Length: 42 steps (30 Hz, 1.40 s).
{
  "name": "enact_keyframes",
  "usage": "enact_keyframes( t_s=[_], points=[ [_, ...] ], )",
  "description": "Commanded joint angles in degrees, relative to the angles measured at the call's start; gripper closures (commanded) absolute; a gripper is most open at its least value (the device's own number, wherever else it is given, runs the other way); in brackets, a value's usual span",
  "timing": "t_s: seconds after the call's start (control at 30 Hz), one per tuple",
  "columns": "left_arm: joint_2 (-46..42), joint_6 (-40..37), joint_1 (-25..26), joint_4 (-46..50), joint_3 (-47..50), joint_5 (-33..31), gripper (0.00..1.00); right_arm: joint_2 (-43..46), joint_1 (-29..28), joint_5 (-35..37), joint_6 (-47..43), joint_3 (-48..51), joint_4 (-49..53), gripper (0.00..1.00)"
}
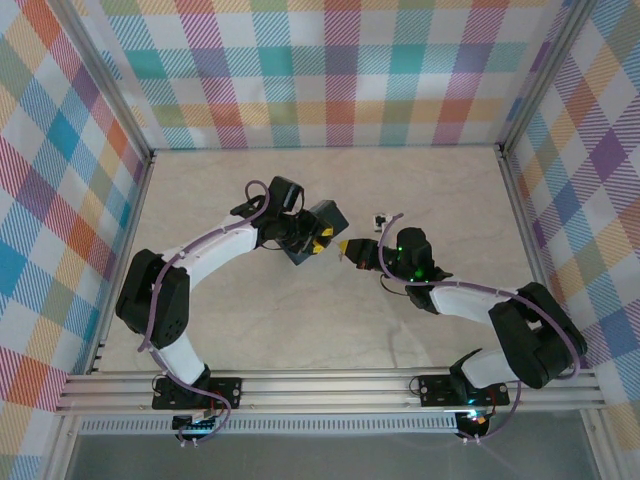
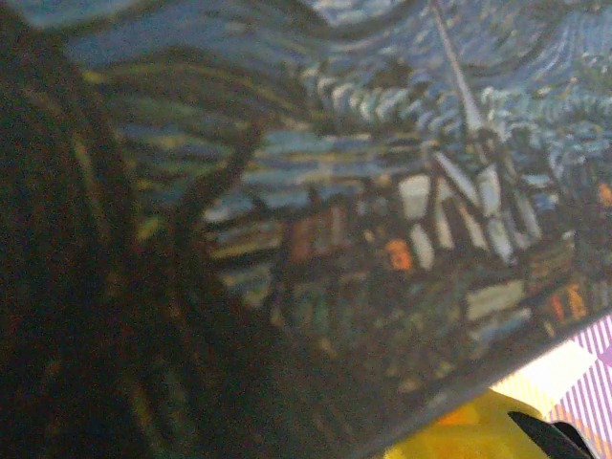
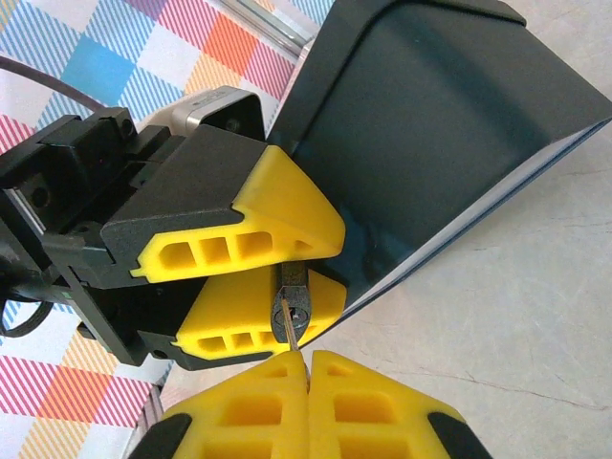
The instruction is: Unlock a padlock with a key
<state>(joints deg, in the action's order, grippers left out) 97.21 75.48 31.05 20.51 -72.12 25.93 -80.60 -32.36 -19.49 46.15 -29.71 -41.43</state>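
Right now the padlock sits in the narrow gap between the yellow fingers of the left gripper, which appear to pinch it, with its lower face turned toward the right arm. The key is clamped in the right gripper, whose jaws press tight together so that just a slim silvery blade stands out. The blade's tip reaches the padlock's face, but I cannot tell whether it has entered the keyway. The painted tin lies close against the left fingers, above the pale table. As I judge it, the step in hand is insertion, with the key lined up at the lock. The next move calls for a small, straight push along the blade, then a twist of the right wrist while the left arm holds firm; sideways drift could bend or dislodge the thin key
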Motion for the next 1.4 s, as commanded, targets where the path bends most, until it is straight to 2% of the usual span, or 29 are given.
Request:
enact_keyframes(
  t_s=[0.0,0.9,1.37],
  points=[
    [-3.18,0.06,-0.64,-2.79,0.31,0.35,1.0,-1.37,-0.42,-1.16,0.74,-0.73,-3.73,1.0],
    [-3.45,1.18,-0.64,-4.08,1.32,0.91,1.0,-3.95,-0.84,-1.52,0.35,-2.54,-4.48,1.0],
    [-3.57,2.13,-0.55,-5.88,1.37,0.99,1.0,-5.93,-1.79,-2.31,0.18,-3.06,-9.41,1.0]
  ],
)
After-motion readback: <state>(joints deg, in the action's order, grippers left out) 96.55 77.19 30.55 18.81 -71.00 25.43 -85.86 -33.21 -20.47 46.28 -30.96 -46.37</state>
